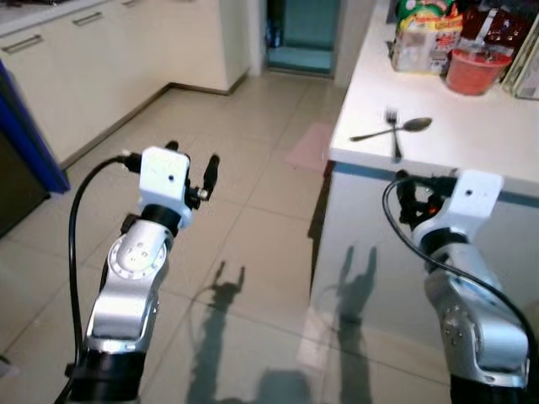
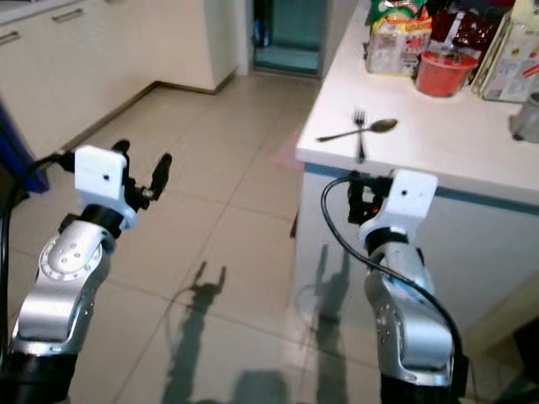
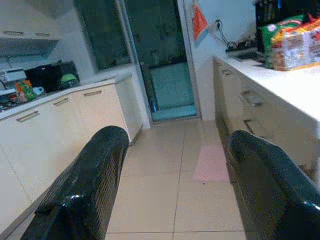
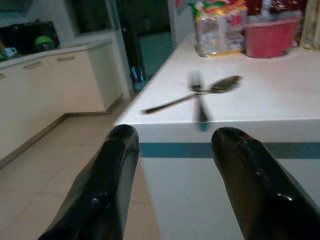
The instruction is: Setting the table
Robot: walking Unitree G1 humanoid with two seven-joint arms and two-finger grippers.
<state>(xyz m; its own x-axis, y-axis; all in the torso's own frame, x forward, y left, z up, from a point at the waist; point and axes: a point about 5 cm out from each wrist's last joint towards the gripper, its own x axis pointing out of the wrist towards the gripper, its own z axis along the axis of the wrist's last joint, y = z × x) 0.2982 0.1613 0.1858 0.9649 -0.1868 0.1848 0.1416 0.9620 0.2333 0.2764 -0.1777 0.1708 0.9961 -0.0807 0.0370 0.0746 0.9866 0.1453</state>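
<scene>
**Fork and spoon lie just above the right pincer**

At upper right of the head view, a fork [image 1: 393, 133] and spoon [image 1: 392, 130] lie crossed near the corner of the white bench [image 1: 472, 143]. The fork's handle points toward the bench edge; the spoon runs across it. The right pincer [image 4: 172, 150], fingers apart, sits just below that edge, nearest the cutlery. The left pincer [image 1: 192, 162], also apart, hovers over floor at centre left, well away.

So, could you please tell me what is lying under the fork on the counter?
The fork lies across the handle of a spoon, on the white counter near its edge. The part of the handle beneath the fork is covered.
</scene>
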